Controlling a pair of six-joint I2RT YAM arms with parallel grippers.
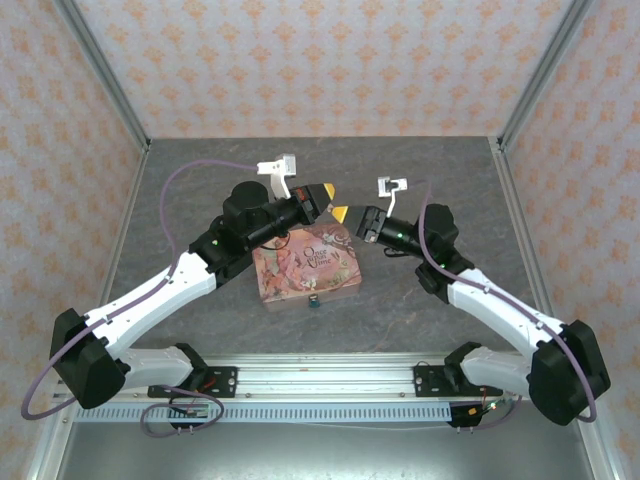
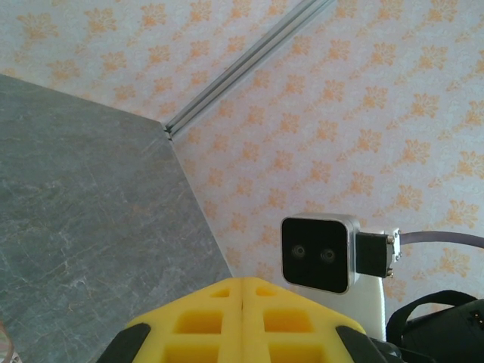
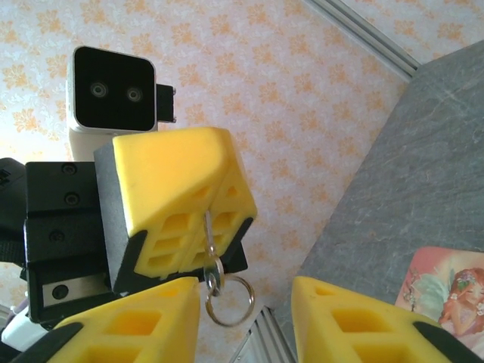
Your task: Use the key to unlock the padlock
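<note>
Tin (image 1: 300, 272) script perhaps "Once Upon a Time"; left fingers (image 3: 166, 178) pinch key (image 3: 209, 236).

White shells cover the long links of the left arm (image 1: 150, 288) and right arm (image 1: 505, 308), with black housings at the joints and chunky black bases. A lilac cable (image 1: 168, 195) trails along each arm. The left gripper (image 1: 329, 190) and right gripper (image 1: 341, 212) end in yellow wedge fingers (image 3: 170, 178) moulded with square hollows. At ten o'clock in the right wrist view sits a white camera box (image 3: 113, 87) with a black two-lens face. The black mount (image 3: 64, 227) below it shows round screw heads.
</note>
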